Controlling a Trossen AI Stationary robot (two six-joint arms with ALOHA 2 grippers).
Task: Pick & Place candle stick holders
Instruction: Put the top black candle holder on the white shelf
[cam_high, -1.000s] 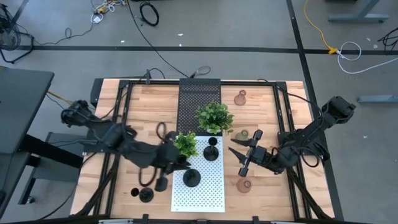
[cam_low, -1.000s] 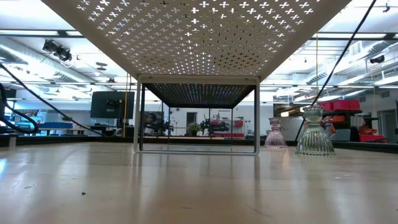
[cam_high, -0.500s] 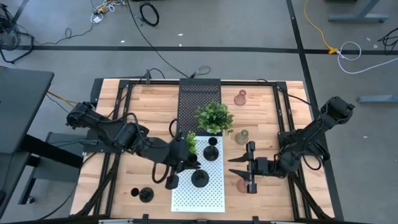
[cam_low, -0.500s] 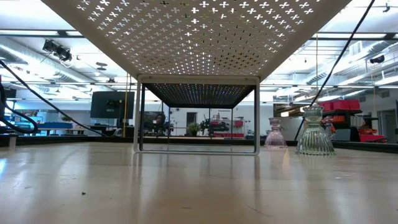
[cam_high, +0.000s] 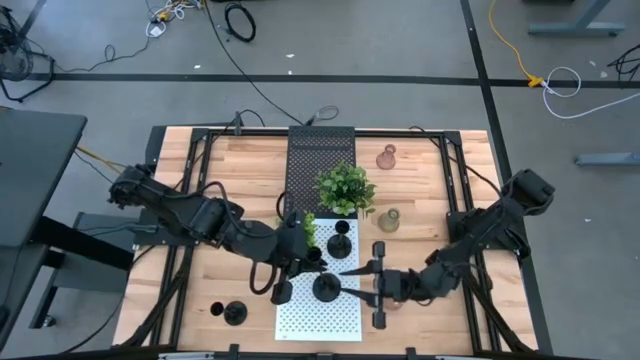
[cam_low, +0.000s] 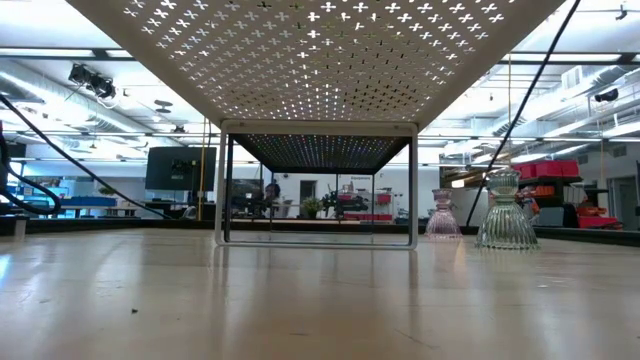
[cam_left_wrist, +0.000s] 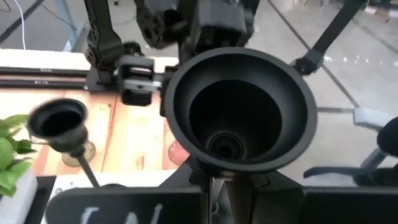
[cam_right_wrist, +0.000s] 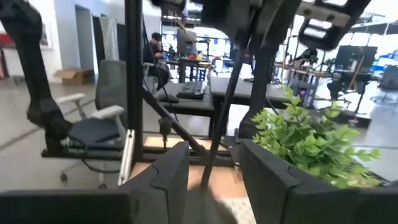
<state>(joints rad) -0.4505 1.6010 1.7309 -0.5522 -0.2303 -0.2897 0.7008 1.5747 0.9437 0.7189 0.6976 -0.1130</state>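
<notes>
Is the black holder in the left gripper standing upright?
Upright: the black holder shows its open cup from above, its stem pinched in the left gripper.

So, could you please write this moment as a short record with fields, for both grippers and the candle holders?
left gripper: shut on a black holder, at the white stand
right gripper: open, empty, close beside that holder
second black holder: on the white stand
third black holder: on the table, left of the stand
pink glass holder: on the table, right of the plant
greenish glass holder: on the table, right of the plant
</notes>
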